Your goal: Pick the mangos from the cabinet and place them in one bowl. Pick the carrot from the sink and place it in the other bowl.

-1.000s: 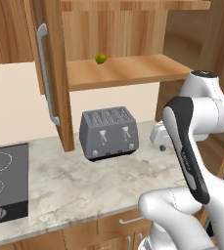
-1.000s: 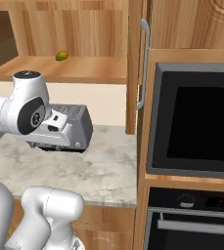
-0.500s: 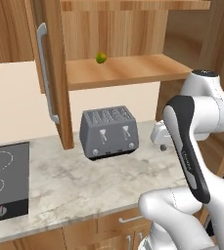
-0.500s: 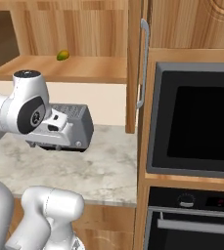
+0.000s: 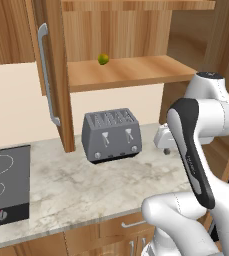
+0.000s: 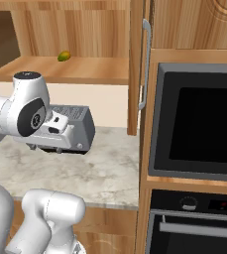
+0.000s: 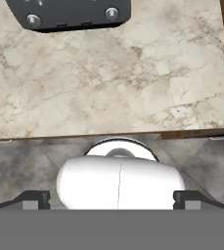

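One mango (image 5: 103, 59), small and yellow-green, lies on the plank shelf of the open cabinet (image 5: 131, 70), and is seen again as the mango (image 6: 64, 56) in the right base view. The cabinet's door (image 5: 56, 75) stands open with its long silver handle (image 5: 46, 75). My gripper (image 7: 111, 199) hangs short of the marble counter's front edge, in front of the toaster, well below the shelf, pointing down. Its fingertips (image 7: 35, 197) stand wide apart with nothing between them, so it is open. The carrot, the sink and both bowls are out of view.
A grey four-slot toaster (image 5: 111, 134) stands on the counter under the shelf. A black cooktop (image 5: 3, 185) lies at the left. A built-in oven (image 6: 199, 124) fills the wall on the right, beside the open door's handle (image 6: 145, 64).
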{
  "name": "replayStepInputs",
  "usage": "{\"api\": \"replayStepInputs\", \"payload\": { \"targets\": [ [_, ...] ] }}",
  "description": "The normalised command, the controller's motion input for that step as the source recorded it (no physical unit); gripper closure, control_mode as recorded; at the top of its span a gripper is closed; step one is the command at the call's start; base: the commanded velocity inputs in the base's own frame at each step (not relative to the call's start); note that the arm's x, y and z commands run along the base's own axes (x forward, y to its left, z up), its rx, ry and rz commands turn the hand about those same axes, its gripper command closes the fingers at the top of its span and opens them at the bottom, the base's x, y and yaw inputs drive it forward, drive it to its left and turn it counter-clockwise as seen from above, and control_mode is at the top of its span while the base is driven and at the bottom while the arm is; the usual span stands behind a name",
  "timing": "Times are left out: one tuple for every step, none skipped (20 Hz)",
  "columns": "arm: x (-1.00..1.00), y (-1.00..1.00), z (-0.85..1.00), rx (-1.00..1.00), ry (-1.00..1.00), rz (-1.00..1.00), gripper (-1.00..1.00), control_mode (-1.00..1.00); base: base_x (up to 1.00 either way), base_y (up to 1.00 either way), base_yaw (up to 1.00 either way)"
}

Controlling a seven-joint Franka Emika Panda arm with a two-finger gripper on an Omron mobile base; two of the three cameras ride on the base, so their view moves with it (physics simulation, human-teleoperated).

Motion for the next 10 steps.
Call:
{"api": "replayStepInputs", "payload": {
  "targets": [
    [-0.14, 0.0, 0.0, 0.0, 0.0, 0.0, -1.0, -1.0, 0.0, 0.0, 0.0],
    [-0.36, 0.0, 0.0, 0.0, -0.05, 0.0, -1.0, -1.0, 0.0, 0.0, 0.0],
    [-0.64, 0.0, 0.03, 0.0, -0.13, 0.0, -1.0, -1.0, 0.0, 0.0, 0.0],
    [-0.71, 0.0, 0.07, 0.0, -0.17, 0.0, -1.0, -1.0, 0.0, 0.0, 0.0],
    [-0.73, 0.0, 0.06, 0.0, -0.12, -0.02, -1.0, -1.0, 0.0, 0.0, 0.0],
    [-0.52, -0.21, 0.0, 0.0, -0.06, -0.03, -1.0, -1.0, 0.0, 0.0, 0.0],
    [-0.41, -0.15, 0.15, 0.0, -0.07, -0.03, -1.0, -1.0, 0.0, 0.0, 0.0],
    [0.0, -0.21, 0.41, 0.0, -0.02, 0.0, -1.0, -1.0, 0.0, 0.0, 0.0],
    [0.0, 0.0, 0.66, 0.05, 0.0, 0.01, -1.0, -1.0, 0.0, 0.0, 0.0],
    [0.0, 0.0, 0.84, 0.04, 0.0, 0.03, -1.0, -1.0, 0.0, 0.0, 0.0]
  ]
}}
